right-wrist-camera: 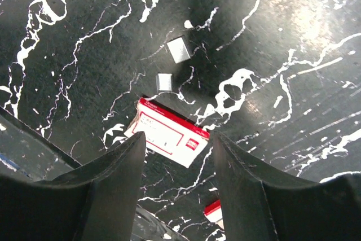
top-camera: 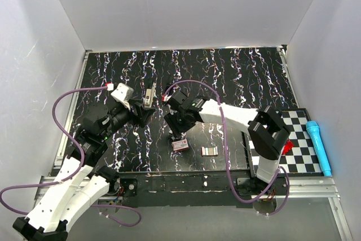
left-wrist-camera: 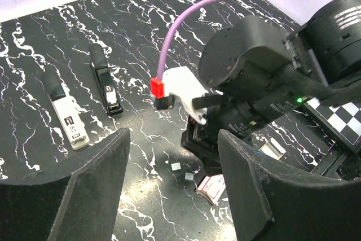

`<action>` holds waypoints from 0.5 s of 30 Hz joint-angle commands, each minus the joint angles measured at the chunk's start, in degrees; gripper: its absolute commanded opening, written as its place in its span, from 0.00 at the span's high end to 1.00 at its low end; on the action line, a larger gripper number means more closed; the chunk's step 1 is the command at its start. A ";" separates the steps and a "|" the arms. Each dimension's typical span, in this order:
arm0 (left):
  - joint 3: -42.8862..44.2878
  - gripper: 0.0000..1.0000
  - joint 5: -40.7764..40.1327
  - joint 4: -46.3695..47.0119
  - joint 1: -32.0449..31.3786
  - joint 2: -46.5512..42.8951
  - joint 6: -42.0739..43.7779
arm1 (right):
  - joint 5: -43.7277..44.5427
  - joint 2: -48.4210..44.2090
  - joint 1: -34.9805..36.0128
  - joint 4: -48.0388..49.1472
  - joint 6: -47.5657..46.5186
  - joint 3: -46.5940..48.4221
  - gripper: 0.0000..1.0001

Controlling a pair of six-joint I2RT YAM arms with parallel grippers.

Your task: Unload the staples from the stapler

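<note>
The stapler (left-wrist-camera: 67,119), silver-grey on top with a black rear, lies flat on the black marbled table beside a slim mostly black tool (left-wrist-camera: 104,80). From above, the stapler (top-camera: 148,100) lies just beyond my left gripper (top-camera: 141,114). My left gripper (left-wrist-camera: 174,139) is open with nothing between its fingers. Two small silver staple strips (right-wrist-camera: 179,49) (right-wrist-camera: 164,82) lie on the table next to a red-and-white staple box (right-wrist-camera: 167,132). My right gripper (right-wrist-camera: 179,139) hangs open above that box, holding nothing. The staple strips (left-wrist-camera: 175,166) also show in the left wrist view, under the right wrist.
A second small box (top-camera: 209,150) lies to the right of the first staple box (top-camera: 180,144). At the right edge are a checkerboard mat (top-camera: 299,150), a red item (top-camera: 288,147) and a blue cylinder (top-camera: 318,145). White walls enclose the table.
</note>
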 commanded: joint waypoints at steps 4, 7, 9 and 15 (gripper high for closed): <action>-1.03 0.37 -0.82 0.90 -0.11 -1.49 1.14 | 1.43 4.40 2.35 0.89 0.34 4.89 0.40; -1.03 0.36 -0.82 0.82 -0.20 -1.40 1.14 | 1.43 5.63 2.96 1.07 0.43 5.68 0.40; -1.03 0.36 -0.73 0.73 -0.20 -1.23 1.14 | 1.43 6.59 3.40 0.98 0.51 6.39 0.40; -1.12 0.36 -1.17 0.64 -0.20 -1.40 1.14 | 3.71 8.88 4.28 1.07 0.87 8.06 0.40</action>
